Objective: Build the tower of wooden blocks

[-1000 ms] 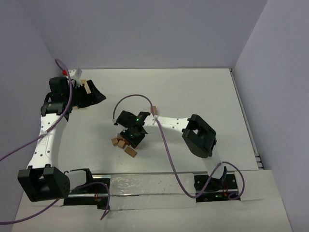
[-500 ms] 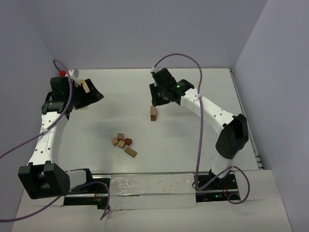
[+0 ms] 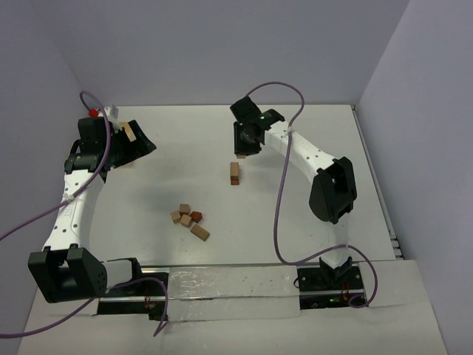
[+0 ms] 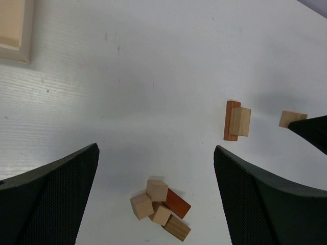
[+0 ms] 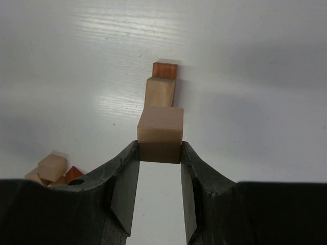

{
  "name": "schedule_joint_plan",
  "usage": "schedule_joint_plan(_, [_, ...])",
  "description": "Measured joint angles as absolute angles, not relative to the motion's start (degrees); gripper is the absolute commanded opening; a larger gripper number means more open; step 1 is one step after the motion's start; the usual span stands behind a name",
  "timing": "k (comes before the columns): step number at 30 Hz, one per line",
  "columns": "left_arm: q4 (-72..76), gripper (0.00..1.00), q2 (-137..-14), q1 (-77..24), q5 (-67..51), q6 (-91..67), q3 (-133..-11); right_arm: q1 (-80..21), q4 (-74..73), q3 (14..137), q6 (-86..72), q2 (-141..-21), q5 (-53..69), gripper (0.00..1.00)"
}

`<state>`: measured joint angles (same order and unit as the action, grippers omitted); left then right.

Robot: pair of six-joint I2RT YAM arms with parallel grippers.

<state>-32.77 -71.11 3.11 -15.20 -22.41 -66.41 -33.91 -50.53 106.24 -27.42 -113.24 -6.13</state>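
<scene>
The tower (image 3: 234, 173) is two blocks high, a tan brick on a reddish-brown brick; it also shows in the left wrist view (image 4: 233, 121) and the right wrist view (image 5: 162, 84). My right gripper (image 3: 242, 151) (image 5: 159, 149) is shut on a tan cube (image 5: 160, 133), held just behind and above the tower. Several loose wood blocks (image 3: 189, 220) (image 4: 161, 209) lie in a small pile towards the front. My left gripper (image 3: 140, 140) (image 4: 156, 149) is open and empty at the far left, high above the table.
A pale wooden box (image 3: 130, 133) (image 4: 13, 25) sits by the left gripper at the back left. The right arm's purple cable (image 3: 284, 89) arcs over the back of the table. Walls close the table on three sides.
My right arm swung from the loose pile to the back of the table, carrying the tan cube to just behind the tower. The left arm has barely moved.
</scene>
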Motion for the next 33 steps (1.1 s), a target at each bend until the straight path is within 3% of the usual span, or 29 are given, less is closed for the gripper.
schedule_joint_plan(33, [-31.82, 0.99, -71.29, 3.11, -14.74, -23.53, -66.32, -34.34, -52.73, 111.44, -30.68, -123.24, -2.35, 0.01])
